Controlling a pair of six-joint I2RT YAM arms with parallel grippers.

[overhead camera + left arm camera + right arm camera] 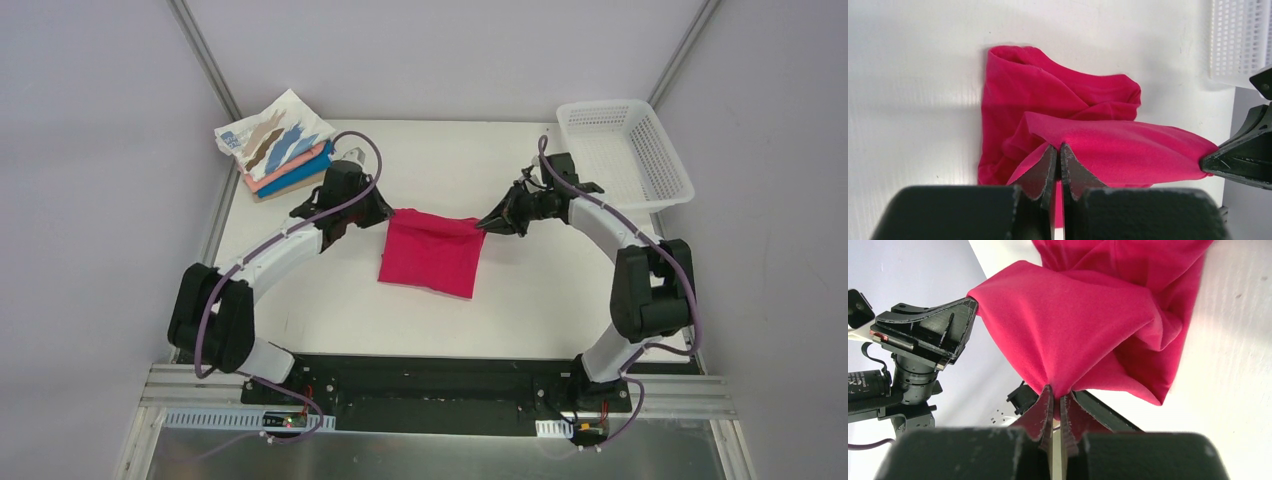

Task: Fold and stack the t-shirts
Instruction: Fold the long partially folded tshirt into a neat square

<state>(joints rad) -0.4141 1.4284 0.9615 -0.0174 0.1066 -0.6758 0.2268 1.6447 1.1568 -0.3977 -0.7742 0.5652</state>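
Pinches one top corner of the crimson-pink t-shirt (430, 258) with the left gripper (1058, 146), its two fingers squeezed tight together with only a bit of cloth between them. Pinches the other top corner with the right gripper (1057, 388), fingers squeezed just as tight on the cloth. Points the two grippers at each other, the left one at the left side of the shirt, the right one at the right side. Holds the top edge up off the table (560, 290), stretched across from one gripper to the other, with a small dip in the middle. Lets the rest of the shirt hang down and lie on the table on the near side, soft and bunched, with a few folds under the lifted edge. Looks like a rough square from above. Farther out, has a pile of folded t-shirts (280, 158) at the far left corner of the table, close behind the left arm and apart from the pink shirt. Puts the white t-shirt with tan and blue streaks (268, 135) on top, then the salmon t-shirt (296, 165), then the blue t-shirt (302, 178), with a tan t-shirt (262, 194) just peeking out at the bottom. Has a white mesh basket (640, 165) at the far right corner, just behind the right arm.
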